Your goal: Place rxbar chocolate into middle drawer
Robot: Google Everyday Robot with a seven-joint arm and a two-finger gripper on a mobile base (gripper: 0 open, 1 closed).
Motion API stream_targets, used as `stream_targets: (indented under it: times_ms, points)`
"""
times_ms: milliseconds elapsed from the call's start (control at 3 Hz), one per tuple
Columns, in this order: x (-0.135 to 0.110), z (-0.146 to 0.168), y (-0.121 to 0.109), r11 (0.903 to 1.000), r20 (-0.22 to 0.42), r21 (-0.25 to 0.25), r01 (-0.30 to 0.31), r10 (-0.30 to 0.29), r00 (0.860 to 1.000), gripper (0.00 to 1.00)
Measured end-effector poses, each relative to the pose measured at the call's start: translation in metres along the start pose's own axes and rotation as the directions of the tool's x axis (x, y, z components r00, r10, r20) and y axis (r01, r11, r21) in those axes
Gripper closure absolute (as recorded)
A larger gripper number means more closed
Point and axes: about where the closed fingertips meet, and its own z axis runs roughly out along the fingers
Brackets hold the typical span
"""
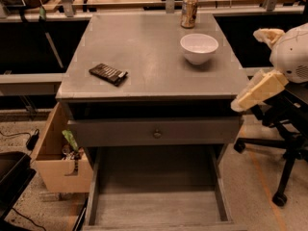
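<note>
The rxbar chocolate, a dark flat wrapped bar with a paler end, lies on the left part of the grey table top. The middle drawer, a wide shallow grey tray, is pulled out low at the front with nothing in it. My gripper hangs at the table's right edge, higher than the top, far from the bar. Its pale fingers stand apart with nothing between them.
A white bowl and a tall drink can stand on the right rear of the top. A closed drawer front with a round knob sits above the open tray. A tan box stands at the left, an office chair at the right.
</note>
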Motion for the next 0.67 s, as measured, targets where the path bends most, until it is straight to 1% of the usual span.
stream_targets:
  times_ms: [333, 667]
  points:
    - [-0.024, 0.032, -0.038, 0.9957, 0.291, 0.091, -0.019, -0.009, 0.957, 0.0]
    - [-0.041, 0.034, -0.069, 0.9778, 0.456, 0.177, -0.112, 0.019, 0.89, 0.0]
